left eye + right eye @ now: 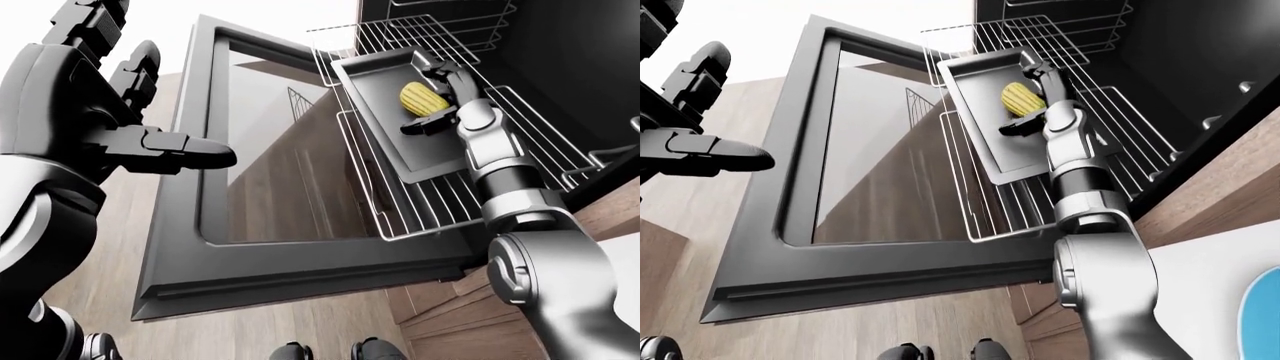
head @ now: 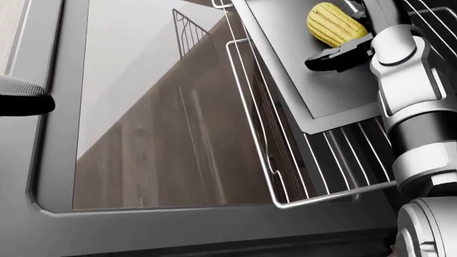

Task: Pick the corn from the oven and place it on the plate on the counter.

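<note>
Pulled-out oven rack (image 1: 440,195) carries a dark tray (image 1: 385,124) where the corn (image 1: 422,98) lies, long axis slanting across it; we have our right robot hand (image 1: 440,94) cupped about it, fingers apparently not yet clamped, while our left robot hand (image 1: 175,146) hangs spread, well apart

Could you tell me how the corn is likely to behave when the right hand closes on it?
The corn looks rounded and stubby, so it would probably roll on the flat tray if nudged. Its ridged kernels should aid grip. The right hand seems to straddle it, fingers apparently unclosed.
</note>
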`<state>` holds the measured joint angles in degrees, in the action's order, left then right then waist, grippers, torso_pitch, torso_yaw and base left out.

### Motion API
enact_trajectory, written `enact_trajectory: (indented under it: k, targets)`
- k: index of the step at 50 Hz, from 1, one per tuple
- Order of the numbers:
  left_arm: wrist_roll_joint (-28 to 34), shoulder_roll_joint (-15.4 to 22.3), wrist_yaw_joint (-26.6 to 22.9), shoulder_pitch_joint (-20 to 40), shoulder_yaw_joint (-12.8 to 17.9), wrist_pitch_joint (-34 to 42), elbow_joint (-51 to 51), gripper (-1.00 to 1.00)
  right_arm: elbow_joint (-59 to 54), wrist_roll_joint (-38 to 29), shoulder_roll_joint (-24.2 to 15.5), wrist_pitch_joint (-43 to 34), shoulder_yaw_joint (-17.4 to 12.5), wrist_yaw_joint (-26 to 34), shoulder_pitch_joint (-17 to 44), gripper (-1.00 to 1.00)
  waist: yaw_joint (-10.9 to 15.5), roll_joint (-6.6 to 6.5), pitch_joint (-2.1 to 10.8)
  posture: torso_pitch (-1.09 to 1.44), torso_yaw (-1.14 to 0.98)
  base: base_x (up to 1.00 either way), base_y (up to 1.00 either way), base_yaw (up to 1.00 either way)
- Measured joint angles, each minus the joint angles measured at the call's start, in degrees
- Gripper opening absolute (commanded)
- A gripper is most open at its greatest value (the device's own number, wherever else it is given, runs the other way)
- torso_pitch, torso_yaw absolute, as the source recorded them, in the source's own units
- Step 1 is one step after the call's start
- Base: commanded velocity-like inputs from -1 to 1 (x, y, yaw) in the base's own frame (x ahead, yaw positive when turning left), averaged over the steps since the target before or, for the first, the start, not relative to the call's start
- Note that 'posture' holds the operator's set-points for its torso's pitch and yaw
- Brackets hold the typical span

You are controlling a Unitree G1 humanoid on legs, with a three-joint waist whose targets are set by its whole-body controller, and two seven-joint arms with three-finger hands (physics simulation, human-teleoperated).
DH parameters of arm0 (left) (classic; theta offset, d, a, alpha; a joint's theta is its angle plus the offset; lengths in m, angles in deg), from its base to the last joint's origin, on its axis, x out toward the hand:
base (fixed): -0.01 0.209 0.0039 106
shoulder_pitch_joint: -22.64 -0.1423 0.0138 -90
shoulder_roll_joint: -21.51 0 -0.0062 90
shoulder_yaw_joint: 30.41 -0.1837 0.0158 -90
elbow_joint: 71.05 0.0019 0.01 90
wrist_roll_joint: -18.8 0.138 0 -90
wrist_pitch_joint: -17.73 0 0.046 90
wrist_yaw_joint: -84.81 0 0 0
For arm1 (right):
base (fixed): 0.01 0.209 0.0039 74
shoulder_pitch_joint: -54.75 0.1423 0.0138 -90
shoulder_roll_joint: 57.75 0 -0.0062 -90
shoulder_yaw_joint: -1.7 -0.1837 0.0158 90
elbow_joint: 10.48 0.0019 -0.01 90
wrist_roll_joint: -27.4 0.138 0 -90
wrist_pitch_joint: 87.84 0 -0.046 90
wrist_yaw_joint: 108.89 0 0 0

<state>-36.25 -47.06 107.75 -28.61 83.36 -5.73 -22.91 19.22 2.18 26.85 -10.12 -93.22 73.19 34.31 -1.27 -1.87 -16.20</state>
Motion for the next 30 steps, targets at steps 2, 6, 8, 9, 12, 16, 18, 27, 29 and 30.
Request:
enact_trajectory:
  k: [2, 6, 8, 9, 12, 16, 18, 27, 29, 30]
  targets:
    - [-0.63, 0.53, 0.23, -0.15, 0.40, -0.17, 0.28, 1.00, -0.38, -0.58, -0.18, 0.63, 0.27, -1.45, 0.25, 0.07, 0.03, 0.10, -0.19, 0.55, 0.00, 0.00, 0.00, 0.00]
    - [-2.19, 1.49, 1.20, -0.36, 0.78, -0.39, 0.48, 1.00, -1.00, -2.04, -0.42, 3.04, 0.83, -4.37, 0.08, -0.13, 0.17, 0.29, -0.24, 0.57, 0.00, 0.00, 0.00, 0.00]
    - [-3.01, 1.94, 1.69, -0.51, 0.80, -0.57, 0.48, 1.00, -1.06, -3.19, -0.36, 4.10, 1.63, -5.52, 0.04, -0.25, 0.25, 0.35, -0.12, 0.58, 0.00, 0.00, 0.00, 0.00]
    - [-3.49, 2.19, 1.93, -0.59, 0.88, -0.62, 0.48, 1.00, -1.12, -4.33, -0.27, 4.61, 2.44, -6.17, -0.16, -0.29, 0.28, 0.42, 0.00, 0.59, 0.00, 0.00, 0.00, 0.00]
    - [-4.48, 2.88, 2.42, -0.97, 0.98, -1.27, 0.65, 1.00, -1.41, -7.87, 0.28, 5.83, 3.54, -8.27, -0.65, -0.38, 0.44, 0.53, 0.44, 0.60, 0.00, 0.00, 0.00, 0.00]
    - [-5.24, 3.51, 3.12, -1.15, 0.80, -2.06, 0.69, 1.00, -0.93, -12.08, 0.73, 6.39, 3.70, -10.17, -1.42, -1.00, 0.85, 0.56, 0.80, 0.61, 0.00, 0.00, 0.00, 0.00]
    - [-5.70, 3.78, 3.52, -0.81, 0.66, -2.21, 0.73, 1.00, 0.01, -13.01, 0.69, 5.35, 2.94, -9.63, -1.45, -1.00, 1.03, 0.53, 0.66, 0.61, 0.00, 0.00, 0.00, 0.00]
    - [-7.10, 4.90, 4.65, -0.55, 0.56, -2.40, 0.63, 1.00, 10.17, -15.75, 0.92, -4.16, 2.81, -2.49, -1.10, -1.00, 0.71, -0.31, -1.27, 0.53, 0.00, 0.00, 0.00, 0.00]
    - [-7.56, 5.10, 4.80, -0.67, 0.71, -2.45, 0.77, 1.00, 12.91, -16.54, 1.31, -5.84, 2.58, -0.90, -0.70, -1.00, 0.53, -0.55, -1.78, 0.51, 0.00, 0.00, 0.00, 0.00]
    - [-7.87, 5.26, 4.94, -0.62, 0.77, -2.44, 0.84, 1.00, 14.70, -16.84, 1.52, -6.76, 2.46, 0.04, -0.43, -1.00, 0.44, -0.66, -2.06, 0.50, 0.00, 0.00, 0.00, 0.00]
